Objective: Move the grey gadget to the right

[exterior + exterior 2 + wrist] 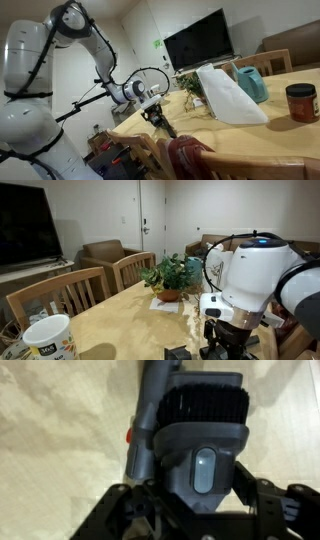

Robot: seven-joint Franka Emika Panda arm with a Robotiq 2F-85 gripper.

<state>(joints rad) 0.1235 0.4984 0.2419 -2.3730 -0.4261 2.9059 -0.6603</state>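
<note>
While the gripper [195,498] sits clamped on the grey gadget [185,445] at wrist view's lower centre | I grip its wide body for a steady carry over the table [60,440].

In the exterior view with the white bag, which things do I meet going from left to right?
Robot arm, gripper, potted plant, white bag, dark red jar.

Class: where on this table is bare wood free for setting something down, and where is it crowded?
Free: the wood between white mug and potted plant; the strip in front of the white bag. Crowded: around the bag, teal jug and red jar; the edge by the gripper and grey gadget.
</note>
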